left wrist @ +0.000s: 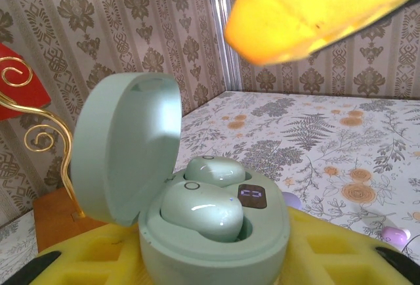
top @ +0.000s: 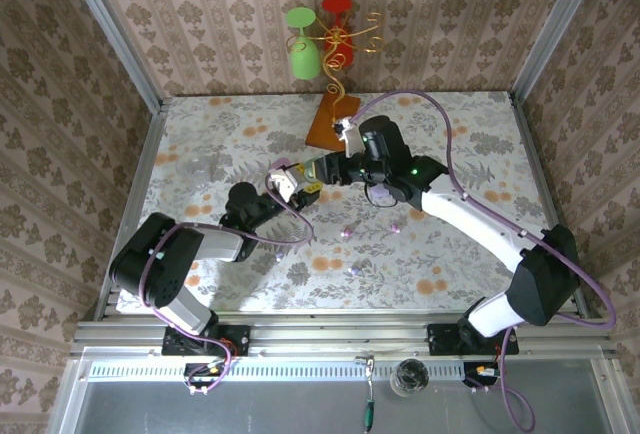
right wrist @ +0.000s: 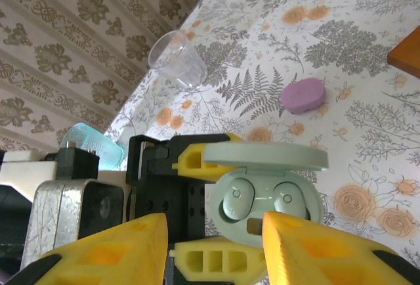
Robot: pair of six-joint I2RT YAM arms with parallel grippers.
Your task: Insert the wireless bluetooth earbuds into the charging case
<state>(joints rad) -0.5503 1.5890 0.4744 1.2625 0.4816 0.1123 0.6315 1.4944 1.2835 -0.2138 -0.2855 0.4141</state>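
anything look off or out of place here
Nothing damaged or spilled. A few small purple earbuds lie scattered loose on the table, apart from the purple case; the mint case has both mint buds seated.

Small dark display panel inside the open mint-green oval plastic charging case is glowing a purple segmented glyph, looking like a 0, not fully legible. Nothing else is reading as text.

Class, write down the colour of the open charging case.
Pale mint green; the charging case shows best in the left wrist view.
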